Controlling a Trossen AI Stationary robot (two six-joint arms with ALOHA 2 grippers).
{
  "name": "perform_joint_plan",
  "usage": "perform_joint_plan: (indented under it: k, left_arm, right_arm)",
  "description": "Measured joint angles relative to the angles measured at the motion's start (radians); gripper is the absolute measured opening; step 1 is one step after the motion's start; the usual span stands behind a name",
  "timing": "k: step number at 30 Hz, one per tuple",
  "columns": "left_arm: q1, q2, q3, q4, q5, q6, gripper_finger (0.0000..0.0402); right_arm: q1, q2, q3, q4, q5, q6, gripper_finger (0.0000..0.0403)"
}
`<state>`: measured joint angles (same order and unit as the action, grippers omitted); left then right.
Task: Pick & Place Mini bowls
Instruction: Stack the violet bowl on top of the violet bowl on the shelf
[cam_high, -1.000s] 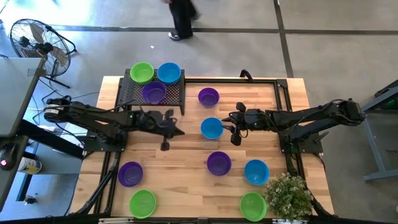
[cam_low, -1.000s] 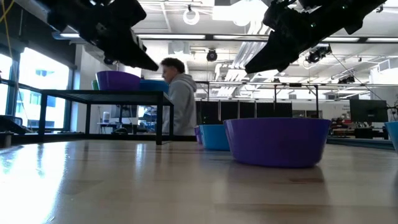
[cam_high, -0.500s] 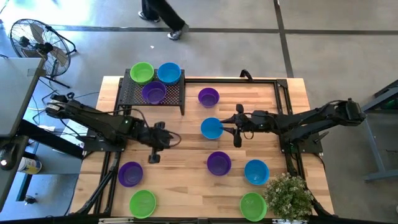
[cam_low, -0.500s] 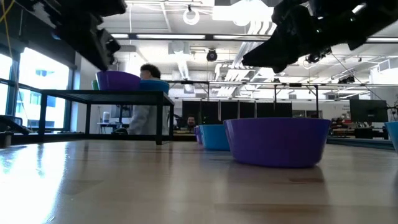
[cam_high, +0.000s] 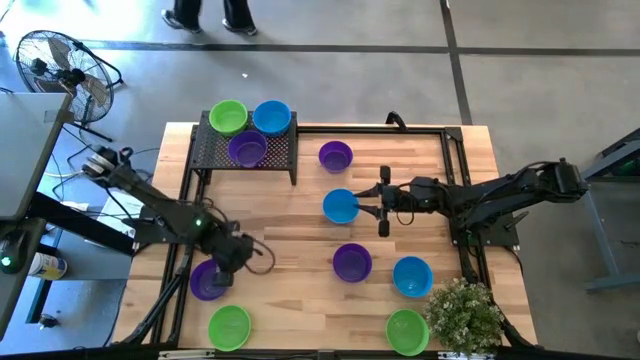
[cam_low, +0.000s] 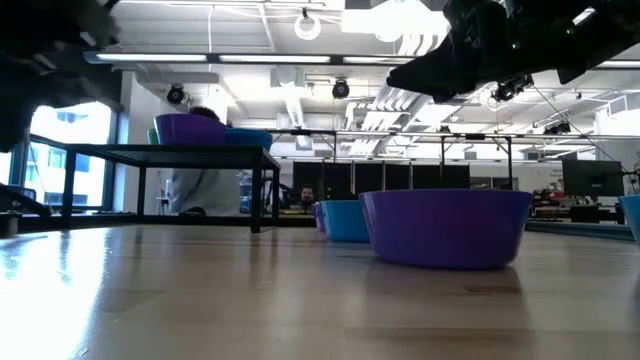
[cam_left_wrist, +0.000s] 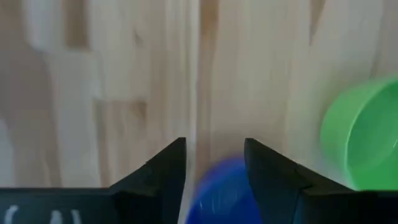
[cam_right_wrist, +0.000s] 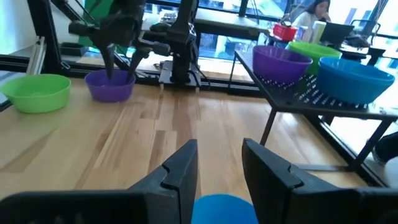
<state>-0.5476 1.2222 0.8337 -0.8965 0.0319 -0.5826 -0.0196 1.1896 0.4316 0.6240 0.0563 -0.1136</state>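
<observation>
A black mesh rack (cam_high: 215, 152), fan (cam_high: 60, 62) and plant (cam_high: 465, 312).

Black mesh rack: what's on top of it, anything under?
On the black mesh rack: lime green bowl, blue bowl, purple bowl. From above, the shelf covers whatever lies beneath it.

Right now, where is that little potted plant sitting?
In the high view the potted plant stands at the table's front right corner, beside a green bowl and just in front of a blue bowl.
</observation>
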Motion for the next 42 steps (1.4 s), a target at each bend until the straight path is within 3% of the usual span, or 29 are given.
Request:
perform_joint_plan:
  k: [14,18,22,24,32,38,42]
  left_arm:
    - [-0.096,0.223,0.0,-0.034,0.078,0.057,0.0154]
    - [-0.095,0.238,-0.001,-0.029,0.065,0.087,0.0115]
    - [-0.075,0.234,0.005,-0.031,0.035,0.112,0.0037]
    - [-0.041,0.232,0.022,-0.034,0.033,0.11,0.0011]
    - [0.176,0.208,0.121,-0.038,-0.123,0.138,0.0006]
    - [0.397,0.205,0.118,-0.04,-0.248,0.197,0.0003]
    - [0.503,0.205,0.108,-0.016,-0.263,0.27,0.0003]
  right_arm:
    - [0.0,0.0,0.0,0.003,-0.01,-0.051,0.0114]
    - [0.0,0.0,0.001,0.007,-0.009,-0.047,0.0114]
    - [0.0,0.0,0.001,0.006,-0.009,-0.046,0.0114]
    - [0.0,0.0,0.001,0.006,-0.008,-0.048,0.0114]
    - [0.0,0.0,0.001,0.008,-0.003,-0.046,0.0114]
    - [0.0,0.0,0.001,0.012,-0.008,-0.017,0.0114]
    - [0.0,0.0,0.002,-0.013,-0.011,-0.025,0.0114]
